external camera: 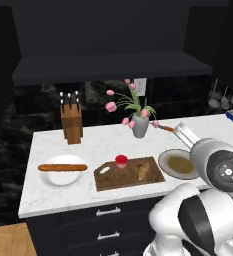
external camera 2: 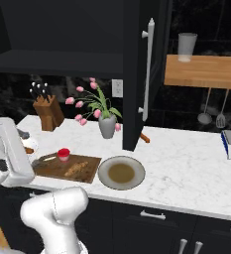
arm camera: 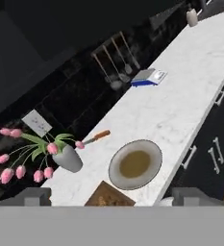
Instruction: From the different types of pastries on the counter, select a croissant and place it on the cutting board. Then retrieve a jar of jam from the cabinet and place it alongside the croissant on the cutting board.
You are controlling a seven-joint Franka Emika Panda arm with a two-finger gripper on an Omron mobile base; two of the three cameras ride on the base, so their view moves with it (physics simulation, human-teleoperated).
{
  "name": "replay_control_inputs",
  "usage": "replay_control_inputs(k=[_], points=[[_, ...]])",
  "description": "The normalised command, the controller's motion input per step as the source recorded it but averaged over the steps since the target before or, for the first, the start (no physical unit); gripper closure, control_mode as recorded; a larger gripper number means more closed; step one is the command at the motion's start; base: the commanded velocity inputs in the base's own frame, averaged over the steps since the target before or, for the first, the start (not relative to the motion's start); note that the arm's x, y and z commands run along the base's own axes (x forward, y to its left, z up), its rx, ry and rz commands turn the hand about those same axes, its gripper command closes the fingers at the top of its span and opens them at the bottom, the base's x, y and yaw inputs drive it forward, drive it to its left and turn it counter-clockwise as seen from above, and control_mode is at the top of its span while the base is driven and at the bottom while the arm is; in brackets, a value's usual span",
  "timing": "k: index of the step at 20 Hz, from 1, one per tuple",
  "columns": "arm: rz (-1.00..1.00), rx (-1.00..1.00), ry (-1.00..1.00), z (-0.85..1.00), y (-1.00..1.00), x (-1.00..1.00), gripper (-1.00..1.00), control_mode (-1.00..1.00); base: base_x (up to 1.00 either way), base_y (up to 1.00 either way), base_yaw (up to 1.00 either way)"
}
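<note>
Croissant (external camera: 143,171) and jar of jam (external camera: 121,160) are seen on cutting board (external camera: 113,181); gripper is open and empty.

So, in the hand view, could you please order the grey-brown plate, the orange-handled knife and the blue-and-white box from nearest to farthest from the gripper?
From the gripper:
1. grey-brown plate, just ahead, near the front edge of the counter.
2. orange-handled knife, behind the plate, farther back.
3. blue-and-white box, far along the counter.
</note>
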Motion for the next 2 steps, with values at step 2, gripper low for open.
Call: replay_control_inputs(k=[2], points=[[0.12,0.25,0.02,0.37,-0.89,-1.0,-1.0,-1.0,0.0,0.0,0.0]])
